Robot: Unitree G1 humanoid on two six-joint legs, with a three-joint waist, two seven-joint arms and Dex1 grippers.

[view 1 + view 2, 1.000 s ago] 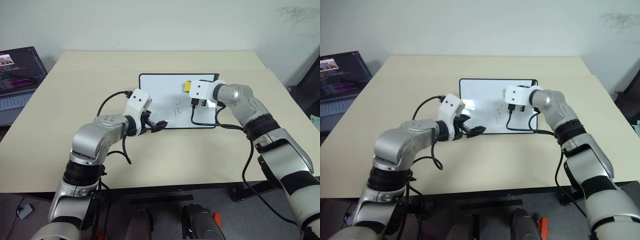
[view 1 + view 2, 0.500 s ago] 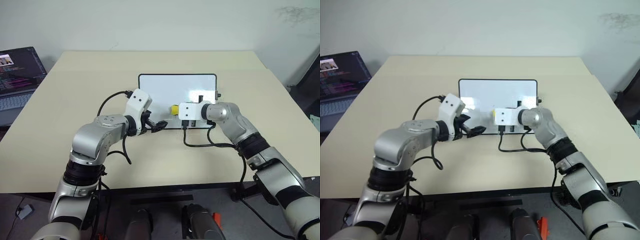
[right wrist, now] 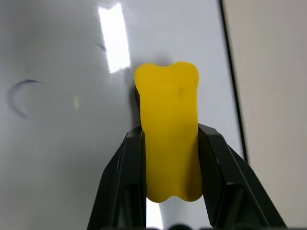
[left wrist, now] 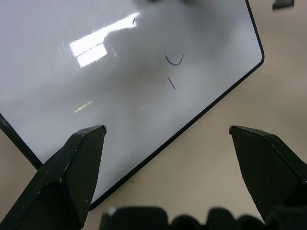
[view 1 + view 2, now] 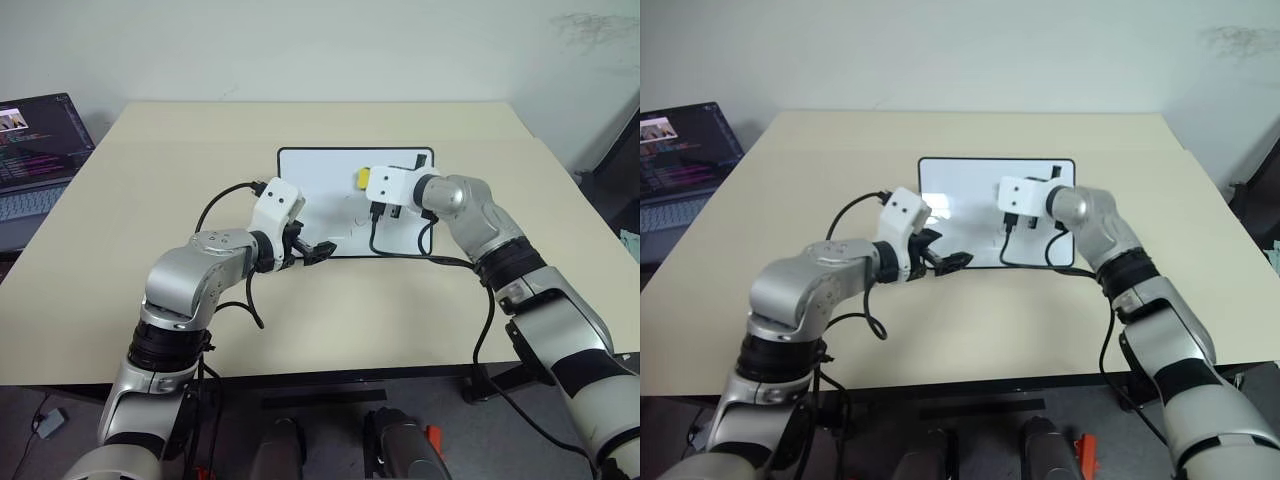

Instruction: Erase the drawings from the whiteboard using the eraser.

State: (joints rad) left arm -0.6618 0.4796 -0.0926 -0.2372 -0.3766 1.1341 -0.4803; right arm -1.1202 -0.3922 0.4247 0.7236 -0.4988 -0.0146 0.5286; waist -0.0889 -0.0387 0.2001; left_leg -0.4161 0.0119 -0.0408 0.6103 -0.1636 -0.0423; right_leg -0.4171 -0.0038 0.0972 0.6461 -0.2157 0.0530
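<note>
Right gripper (image 3: 170, 158): clenched on the eraser (image 3: 169, 134), over the whiteboard (image 5: 320, 175).
Left gripper (image 4: 168, 177): released, fingers spread at the board's near edge.
Drawings (image 4: 173, 60): short strokes near that edge.

Glossy whiteboard (image 5: 330, 190); soft matt eraser (image 3: 169, 129); matt table (image 5: 150, 200).

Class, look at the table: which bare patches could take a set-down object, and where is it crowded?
The table is bare between the whiteboard and the laptop, along the far edge behind the board, and right of it. It is crowded at the board's near edge, where the left gripper is, and over the board, where the right gripper, clamping the eraser, works.
</note>
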